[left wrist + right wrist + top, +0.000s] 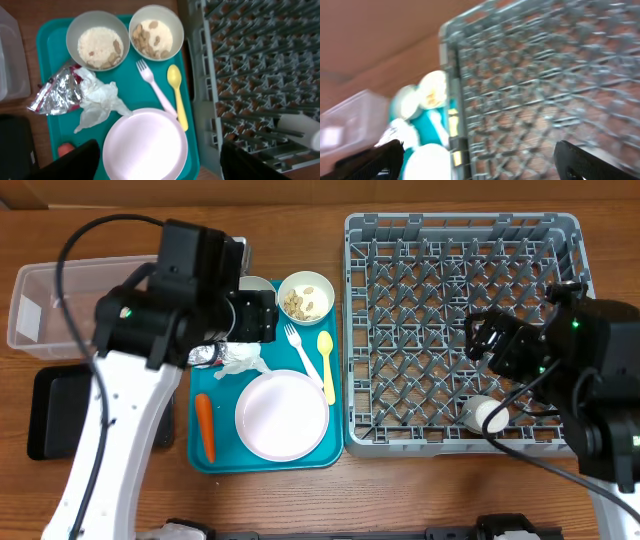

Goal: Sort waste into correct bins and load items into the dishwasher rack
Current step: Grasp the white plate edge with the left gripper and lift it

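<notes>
**Left claw** (165, 162), open and empty, hangs over the teal tray (50, 37), beside the fork (155, 87) and pale-yellow spoon (177, 97). **Right claw** (480, 162), likewise open, hovers above the grey dishwasher rack (450, 222).

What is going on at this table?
Two arms are clearing a flat teal tray. The left arm's fingers hang open above it, holding nothing; the round pale-pink plate, two small white bowls, white fork, pale-yellow spoon, orange carrot, crumpled foil wrapper and white napkin lie on it. The right arm's fingers are open over the large grey plastic dishwasher rack, where one white cup-like item lies.
</notes>
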Controlling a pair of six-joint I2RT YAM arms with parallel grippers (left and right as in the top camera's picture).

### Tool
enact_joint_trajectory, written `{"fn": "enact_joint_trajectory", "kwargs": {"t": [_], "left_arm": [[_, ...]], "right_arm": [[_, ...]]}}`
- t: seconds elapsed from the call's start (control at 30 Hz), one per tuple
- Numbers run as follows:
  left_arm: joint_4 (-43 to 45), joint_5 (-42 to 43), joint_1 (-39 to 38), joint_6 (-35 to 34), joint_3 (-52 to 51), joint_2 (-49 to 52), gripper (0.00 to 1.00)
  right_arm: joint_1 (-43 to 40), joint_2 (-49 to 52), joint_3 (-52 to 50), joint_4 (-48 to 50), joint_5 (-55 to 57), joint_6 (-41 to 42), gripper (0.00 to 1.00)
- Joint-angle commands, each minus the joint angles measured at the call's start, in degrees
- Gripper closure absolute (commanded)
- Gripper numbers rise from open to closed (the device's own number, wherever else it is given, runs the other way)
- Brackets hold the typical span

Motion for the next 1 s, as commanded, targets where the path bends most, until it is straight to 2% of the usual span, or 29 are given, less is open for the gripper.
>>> {"fn": "enact_joint_trajectory", "kwargs": {"t": [0.0,0.1,0.17,0.27,0.4,0.7,0.87,0.97], "left_arm": [[-1.38,1.09,-0.07,0.48,-1.42,5.66,0.42],[-5.01,0.63,-0.04,0.44,-1.42,8.72,0.51],[-8.13,-0.09,0.31,-1.05,-1.66,10.32,0.53],[-11.02,-2.43,1.20,-5.38,-4.63,10.73,0.52],[-10.54,-2.34,2.62,-7.08,-12.09,10.51,0.48],[3.63,-0.66,6.93,-9.03,-32.22,10.58,0.46],[11.65,-0.63,8.50,-9.01,-38.27,10.58,0.43],[17.09,-0.17,8.50,-9.01,-41.24,10.58,0.47]], "right_arm": [[0.22,0.90,0.85,-0.87,-8.76,-1.22,0.00],[0.22,1.81,0.85,-3.28,-8.74,-1.64,0.00],[0.22,2.03,0.85,-4.50,-8.74,-1.90,0.00],[0.22,2.03,0.85,-5.05,-8.74,-2.29,0.00],[0.22,2.03,0.85,-5.66,-8.74,-2.27,0.00],[0.22,2.08,0.85,-6.73,-8.63,-2.71,0.00],[0.22,2.12,0.85,-6.88,-8.55,-2.71,0.00],[0.22,2.12,0.85,-6.91,-8.55,-2.71,0.00]]}}
